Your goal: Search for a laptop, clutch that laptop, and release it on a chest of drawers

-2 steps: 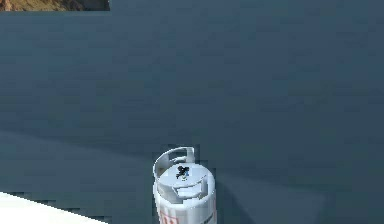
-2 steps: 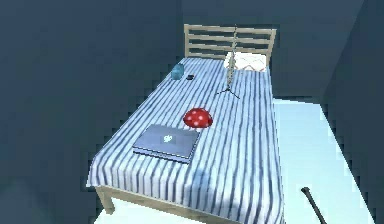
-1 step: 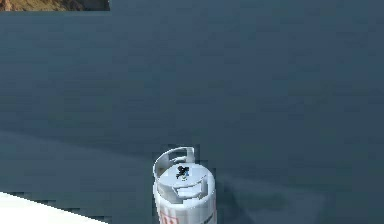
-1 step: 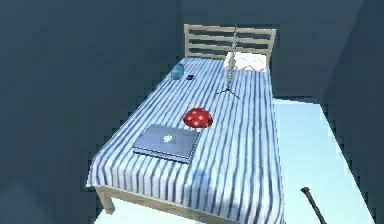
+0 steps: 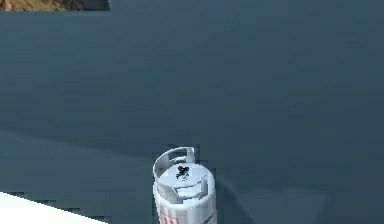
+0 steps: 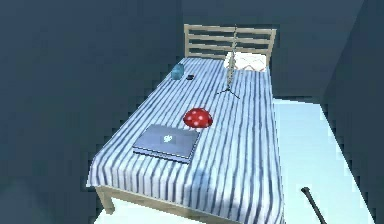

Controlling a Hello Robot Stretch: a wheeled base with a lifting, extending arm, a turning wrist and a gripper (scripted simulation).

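Closed grey laptop [image 6: 167, 142] lies flat near the foot-end left corner of the bed [image 6: 245, 145], long axis along the foot edge, up-left of a thin dark bar [image 6: 313, 205]; pincer state can't tell.

You had dark blue-grey walls [image 6: 60, 60]. In arm side view a bed [image 6: 240, 150] w/ blue-white striped cover & pale wood slatted headboard [image 6: 228, 38] stood against the far wall; pale floor [image 6: 315, 140] lay at its right. Forward view: white handled cylinder [image 5: 181, 190], low centre.
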